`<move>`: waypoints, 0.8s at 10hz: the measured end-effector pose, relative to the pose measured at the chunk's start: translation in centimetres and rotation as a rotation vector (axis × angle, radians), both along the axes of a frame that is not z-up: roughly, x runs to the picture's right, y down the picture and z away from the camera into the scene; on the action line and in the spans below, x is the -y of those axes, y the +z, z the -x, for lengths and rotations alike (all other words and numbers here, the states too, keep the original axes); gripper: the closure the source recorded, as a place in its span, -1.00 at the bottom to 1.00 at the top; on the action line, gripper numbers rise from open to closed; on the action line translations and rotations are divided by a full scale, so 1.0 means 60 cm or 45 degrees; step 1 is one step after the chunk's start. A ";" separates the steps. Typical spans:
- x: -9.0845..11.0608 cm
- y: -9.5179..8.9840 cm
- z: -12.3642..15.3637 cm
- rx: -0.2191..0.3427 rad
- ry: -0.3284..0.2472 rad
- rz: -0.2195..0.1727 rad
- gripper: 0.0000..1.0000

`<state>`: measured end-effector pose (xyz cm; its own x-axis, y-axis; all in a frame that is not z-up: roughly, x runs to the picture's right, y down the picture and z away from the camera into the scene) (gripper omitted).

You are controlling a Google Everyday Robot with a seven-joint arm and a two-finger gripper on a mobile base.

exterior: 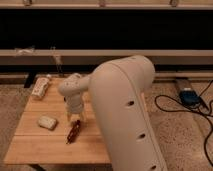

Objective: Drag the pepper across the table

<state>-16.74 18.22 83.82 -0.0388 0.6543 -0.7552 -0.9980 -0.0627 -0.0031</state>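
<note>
On the table, the pepper lies right at the end effector; grip state unclear.

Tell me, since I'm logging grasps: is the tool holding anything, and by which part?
Cannot be told: the tool is at the upper end of the pepper.

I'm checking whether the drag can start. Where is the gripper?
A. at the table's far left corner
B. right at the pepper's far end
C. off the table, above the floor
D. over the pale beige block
B: the gripper hangs low over the table, right at the far end of the pepper, while the pale block lies apart, toward the picture's left.
</note>
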 end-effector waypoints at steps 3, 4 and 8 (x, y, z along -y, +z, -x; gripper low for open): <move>-0.018 0.005 0.001 0.002 -0.026 0.026 -0.27; -0.023 0.008 -0.002 -0.001 -0.029 0.034 -0.14; -0.027 0.007 -0.010 -0.003 -0.009 0.044 0.63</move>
